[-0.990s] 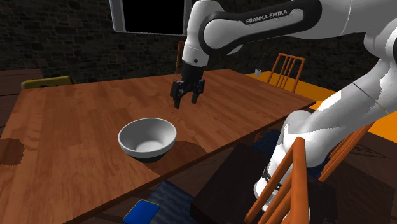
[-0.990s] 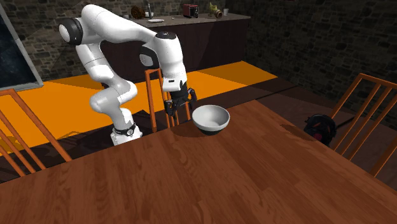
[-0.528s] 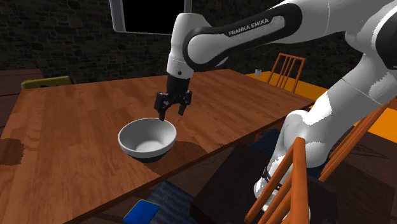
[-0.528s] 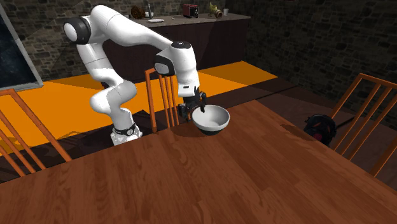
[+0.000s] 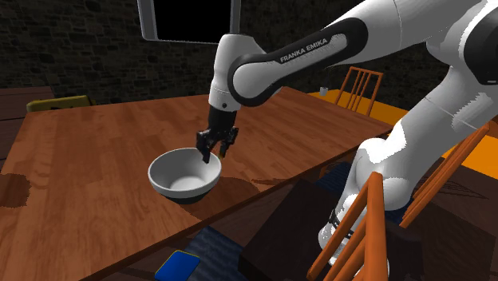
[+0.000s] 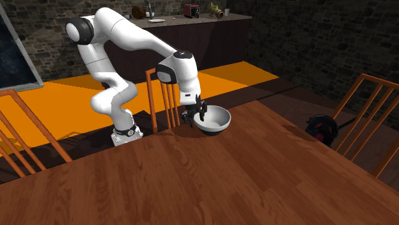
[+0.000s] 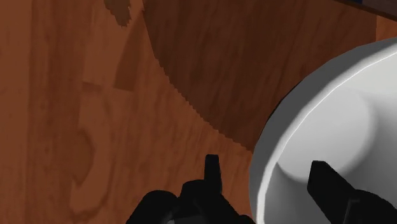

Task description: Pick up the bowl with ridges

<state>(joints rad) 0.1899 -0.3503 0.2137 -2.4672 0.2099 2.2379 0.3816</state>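
A white bowl (image 5: 185, 174) with a dark base stands on the wooden table (image 5: 96, 152) near its front edge. My black gripper (image 5: 211, 152) is open and hangs down over the bowl's rim on the side toward the shoulder view's right. In the second exterior view the gripper (image 6: 195, 118) is at the left rim of the bowl (image 6: 216, 119). In the wrist view the gripper (image 7: 267, 178) straddles the rim of the bowl (image 7: 337, 127): one finger is outside over the table (image 7: 63, 95), the other inside. The fingers do not touch the rim.
Orange wooden chairs stand around the table: one (image 5: 359, 84) at the back right, one (image 5: 351, 231) by the stand, one (image 6: 163, 96) behind the bowl. A blue object (image 5: 177, 267) lies on the floor below the table's edge. A dark round thing (image 6: 321, 128) sits beside a chair.
The gripper has come down and moved toward the shoulder view's left, from above the bare table to the bowl's rim. Its fingers stay open. The bowl has not moved.
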